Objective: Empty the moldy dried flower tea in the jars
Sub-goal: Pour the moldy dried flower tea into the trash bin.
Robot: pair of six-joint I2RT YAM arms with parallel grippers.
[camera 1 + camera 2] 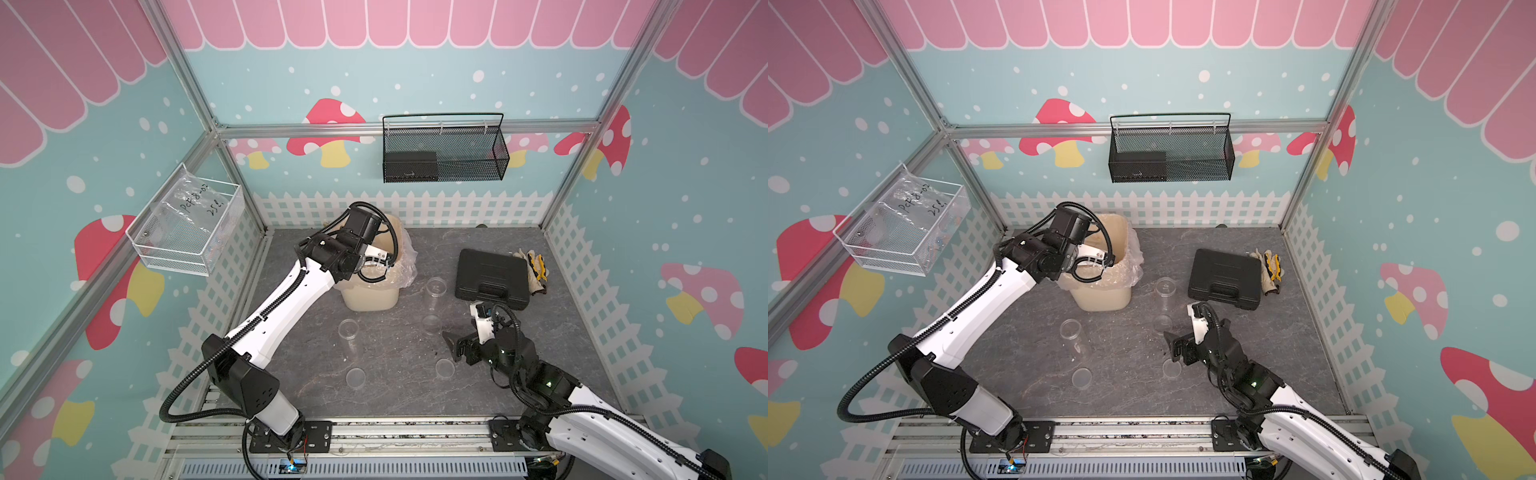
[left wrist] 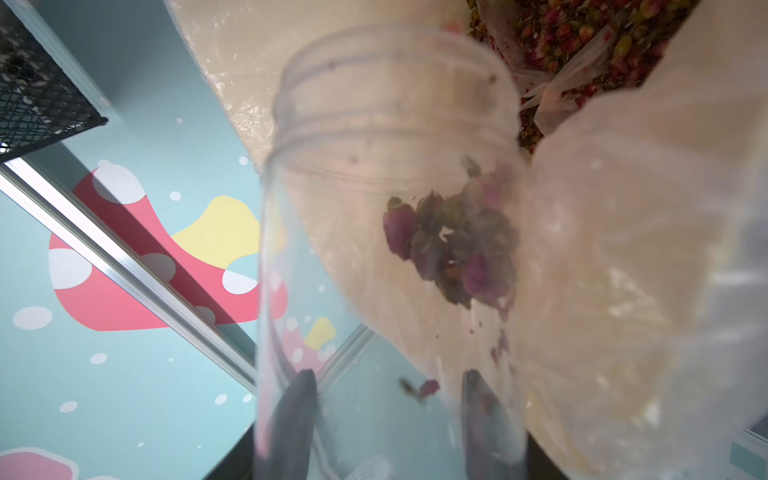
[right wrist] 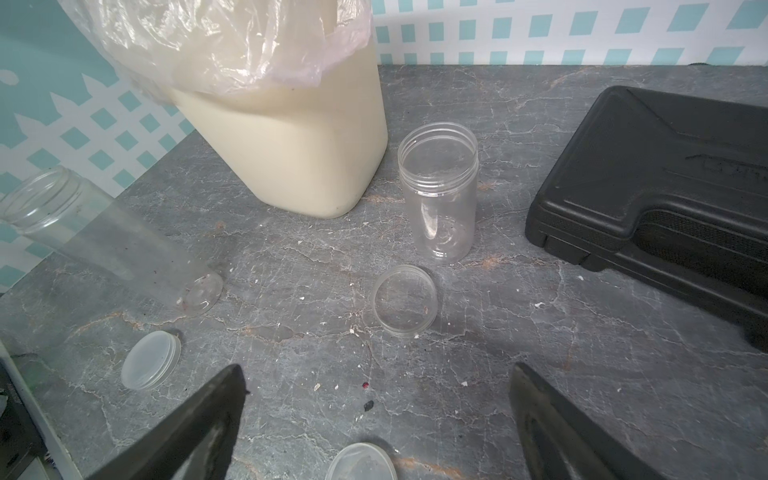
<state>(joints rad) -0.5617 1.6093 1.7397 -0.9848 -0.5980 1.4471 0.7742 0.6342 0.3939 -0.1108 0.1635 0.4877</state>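
1. Grey stone-look tabletop (image 3: 602,374) inside a mushroom-wallpaper booth. Nearest the robot's side, the right gripper (image 3: 376,372) hovers low over it, jaws spread wide with nothing between them
2. Around it lie three loose lids (image 3: 405,303), all off their jars, plus pale crumbs and a tiny red speck (image 3: 365,385)
3. A bit further in, two empty jars (image 3: 436,195) stand upright with open mouths, well apart from each other
4. Behind those, the left gripper (image 2: 388,378) is clamped about halfway shut on the third jar (image 2: 390,124), which is tipped mouth-first over the cream bin (image 1: 370,299). The moldy dried flower tea (image 2: 453,249) is a dark purplish clump inside that jar, against its wall. The bin liner (image 1: 405,257) holds a heap of dried buds (image 2: 582,33)
5. My read: two of three jars are done and the last is mid-pour. It probably wants more tilt or a shake, then setting down
6. Hard to make out: in both top views the arm's wrist covers the held jar and the jaws. The left wrist view is blurry, so I can't tell if the clump is sliding or stuck
7. Farthest back, a black case (image 1: 492,278) and some gloves (image 1: 534,266) sit out of the way
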